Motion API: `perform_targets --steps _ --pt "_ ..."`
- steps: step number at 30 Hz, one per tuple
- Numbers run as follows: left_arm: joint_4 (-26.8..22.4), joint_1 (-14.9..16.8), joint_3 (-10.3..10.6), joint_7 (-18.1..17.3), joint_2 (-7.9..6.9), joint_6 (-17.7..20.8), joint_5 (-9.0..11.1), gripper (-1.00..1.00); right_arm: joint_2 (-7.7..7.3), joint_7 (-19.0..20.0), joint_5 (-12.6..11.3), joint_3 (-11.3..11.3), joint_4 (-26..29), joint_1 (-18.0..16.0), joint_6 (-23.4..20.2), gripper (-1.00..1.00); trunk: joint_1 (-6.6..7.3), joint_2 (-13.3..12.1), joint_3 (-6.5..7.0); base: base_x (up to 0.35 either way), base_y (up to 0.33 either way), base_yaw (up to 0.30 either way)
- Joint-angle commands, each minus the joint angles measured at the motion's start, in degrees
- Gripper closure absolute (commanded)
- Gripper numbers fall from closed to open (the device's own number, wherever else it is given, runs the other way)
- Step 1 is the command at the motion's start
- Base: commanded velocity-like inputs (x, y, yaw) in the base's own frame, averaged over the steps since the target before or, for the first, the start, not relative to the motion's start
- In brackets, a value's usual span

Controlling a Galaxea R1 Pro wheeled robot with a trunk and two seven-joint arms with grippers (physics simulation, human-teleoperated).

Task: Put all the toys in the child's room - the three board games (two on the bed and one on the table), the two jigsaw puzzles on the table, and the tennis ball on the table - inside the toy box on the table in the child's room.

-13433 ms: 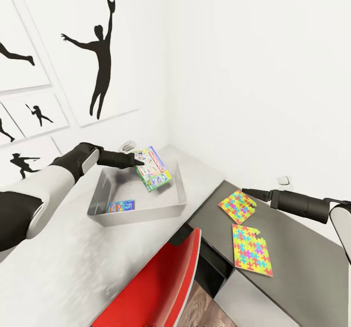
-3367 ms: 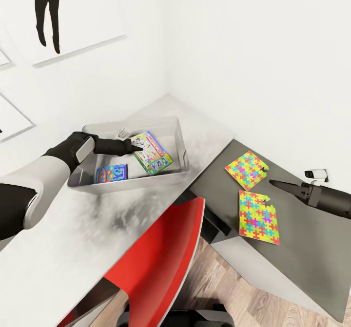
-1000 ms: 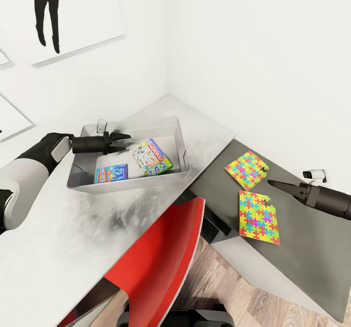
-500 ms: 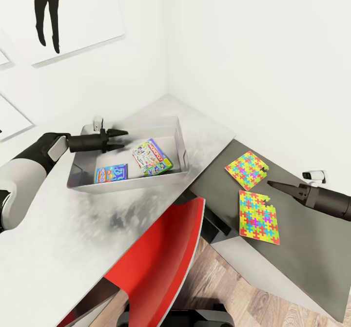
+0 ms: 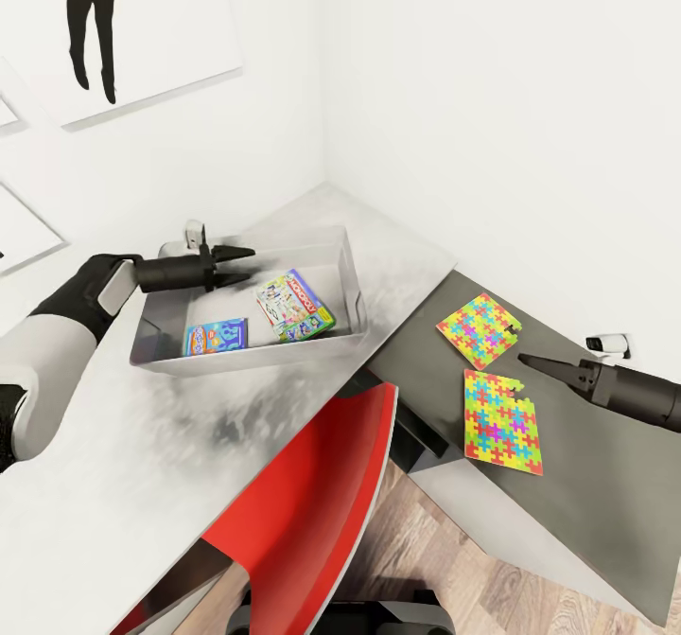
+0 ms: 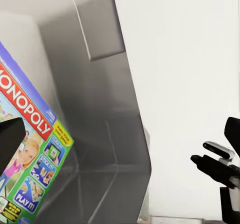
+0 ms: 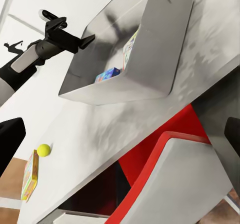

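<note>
The grey toy box (image 5: pixel 346 266) stands on the white table against the wall. Inside it lie a Monopoly board game (image 5: pixel 295 306) and a smaller blue game box (image 5: pixel 217 337). My left gripper (image 5: pixel 250 265) hovers open and empty over the bin's back left part. Two jigsaw puzzles (image 5: pixel 479 330) (image 5: pixel 501 420) lie flat on the dark grey table. My right gripper (image 5: pixel 522 360) hangs just right of them, open and empty. In the right wrist view the tennis ball (image 7: pixel 44 149) and another flat board game (image 7: pixel 31 175) rest near the white table's edge.
A red chair (image 5: pixel 322 484) stands tucked between the white table (image 5: pixel 113 484) and the dark table (image 5: pixel 596 493). Both tables meet at the room's corner with white walls behind. Wood-plank floor (image 5: pixel 445 569) shows below.
The Monopoly box, held in my left gripper several seconds ago, now lies loose in the bin. In the last second the open left gripper rose slightly. The right gripper stayed beside the puzzles.
</note>
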State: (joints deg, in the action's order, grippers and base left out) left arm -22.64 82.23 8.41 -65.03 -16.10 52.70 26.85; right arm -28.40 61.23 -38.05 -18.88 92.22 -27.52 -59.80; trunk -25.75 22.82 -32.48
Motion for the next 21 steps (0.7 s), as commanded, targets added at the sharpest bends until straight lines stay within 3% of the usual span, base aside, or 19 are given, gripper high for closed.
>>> perform_targets --steps 1,12,21 --pt "-1.10 -0.50 0.25 -0.13 0.02 0.54 0.26 -1.00 -0.01 0.23 0.15 -0.04 0.00 -0.03 -0.20 -1.00 -0.03 0.09 -0.08 0.000 0.000 0.000" --pt "-8.54 -4.27 -0.87 0.16 0.34 1.26 0.18 -1.00 -0.06 0.30 0.00 -0.09 0.04 0.00 -0.20 -1.00 -0.03 0.09 -0.08 -0.019 0.000 0.000" --pt "-10.77 -5.19 -1.63 1.52 0.78 1.55 0.31 -1.00 -0.07 0.25 -0.01 -0.05 0.06 0.01 -0.20 -1.00 -0.03 0.09 0.01 -0.129 0.000 0.000"
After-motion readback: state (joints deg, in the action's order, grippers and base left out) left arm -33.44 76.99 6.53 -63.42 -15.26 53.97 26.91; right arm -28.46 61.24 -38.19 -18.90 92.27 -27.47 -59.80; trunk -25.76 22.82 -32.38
